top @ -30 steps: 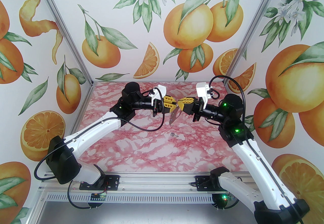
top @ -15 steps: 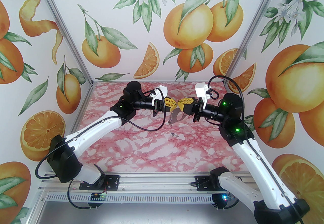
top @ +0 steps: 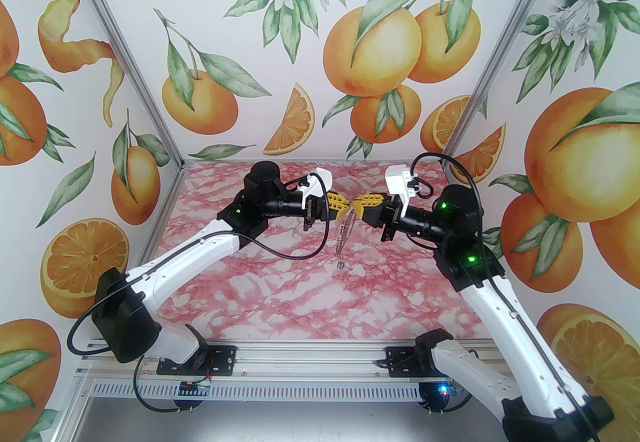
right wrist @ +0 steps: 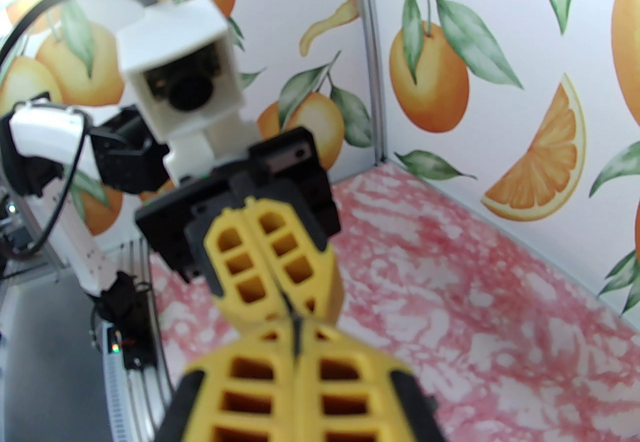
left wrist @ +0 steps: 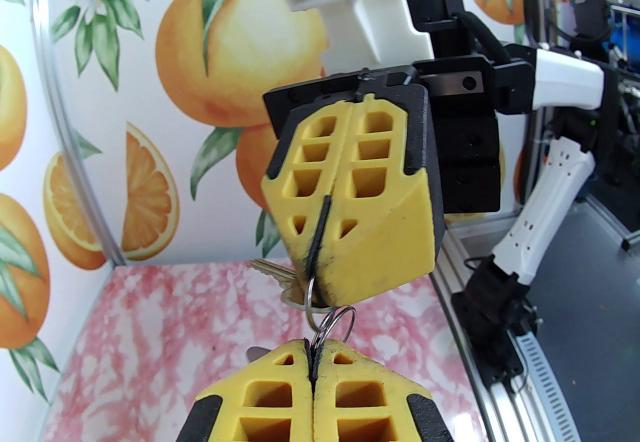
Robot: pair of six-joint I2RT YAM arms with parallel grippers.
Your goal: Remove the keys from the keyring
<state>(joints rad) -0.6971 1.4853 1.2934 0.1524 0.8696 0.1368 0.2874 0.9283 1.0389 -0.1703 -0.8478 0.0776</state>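
Note:
My two grippers meet tip to tip above the middle of the table. The right gripper [top: 356,206] [left wrist: 316,280] is shut on a thin wire ring, and metal keys hang below it. In the left wrist view, thin wire rings [left wrist: 331,319] run from there into my left gripper [top: 345,207] [left wrist: 311,347], which is shut on one of them. A key [left wrist: 272,271] dangles behind the right fingertips. One loose key [top: 343,266] lies on the pink marble table [top: 280,300]. In the right wrist view both grippers, right [right wrist: 296,330] and left [right wrist: 281,297], appear shut and blurred.
Orange-print walls close in the table at the back and both sides. The aluminium rail [top: 310,364] with the arm bases runs along the near edge. Black cables loop beside each wrist.
The left gripper has closed on a ring and its wrist has rolled slightly. The hanging keys have turned from broadside to edge-on. The loose key on the table has stayed put.

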